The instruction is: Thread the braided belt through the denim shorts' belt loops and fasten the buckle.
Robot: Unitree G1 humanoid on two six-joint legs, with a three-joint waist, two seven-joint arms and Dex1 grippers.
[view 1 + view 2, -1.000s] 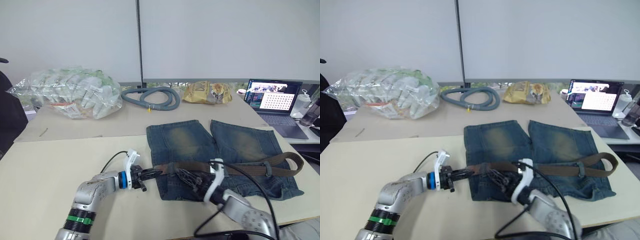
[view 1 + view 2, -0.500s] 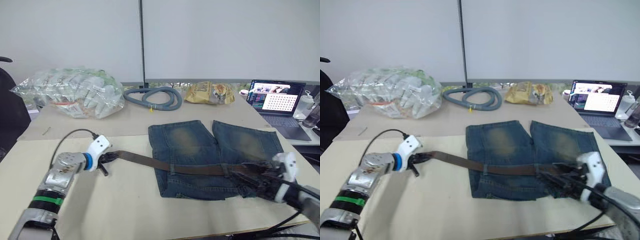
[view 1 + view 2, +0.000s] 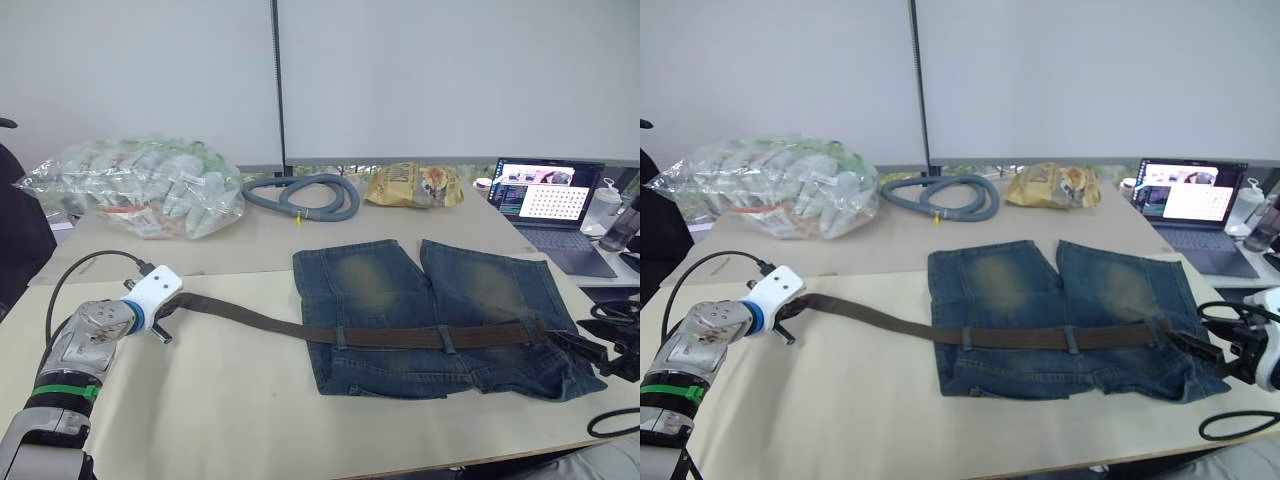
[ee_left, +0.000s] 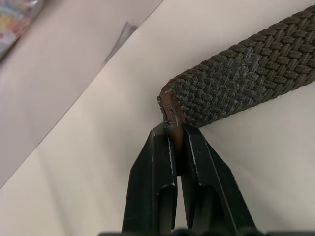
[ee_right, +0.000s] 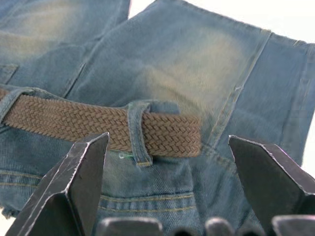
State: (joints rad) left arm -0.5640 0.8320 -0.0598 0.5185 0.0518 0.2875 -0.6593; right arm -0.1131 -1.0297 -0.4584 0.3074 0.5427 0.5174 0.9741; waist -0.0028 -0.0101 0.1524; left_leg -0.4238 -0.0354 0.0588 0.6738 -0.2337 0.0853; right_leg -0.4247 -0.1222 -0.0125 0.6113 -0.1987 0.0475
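Note:
The denim shorts [image 3: 400, 285] lie flat on the table, waistband towards me. The brown braided belt [image 3: 390, 338] runs along the waistband under three belt loops [image 3: 341, 337] and trails left over the table. My left gripper [image 3: 166, 316] is shut on the belt's leather tip [image 4: 172, 110], well left of the shorts. At the shorts' right edge my right gripper [image 3: 592, 354] is open with nothing held. In the right wrist view its fingers [image 5: 78, 182] stand either side of the belt's other end, which sits in a loop [image 5: 139, 132]. I cannot make out the buckle.
At the back of the table lie a clear bag of packets [image 3: 140, 185], a grey corrugated hose [image 3: 300, 195] and a yellow snack bag [image 3: 415, 185]. A laptop [image 3: 545, 195] is open at the back right. A black cable [image 3: 612, 422] loops by the front right edge.
My left gripper has drawn the belt tip further left, sliding the belt through the loops. My right gripper has moved right, off the shorts.

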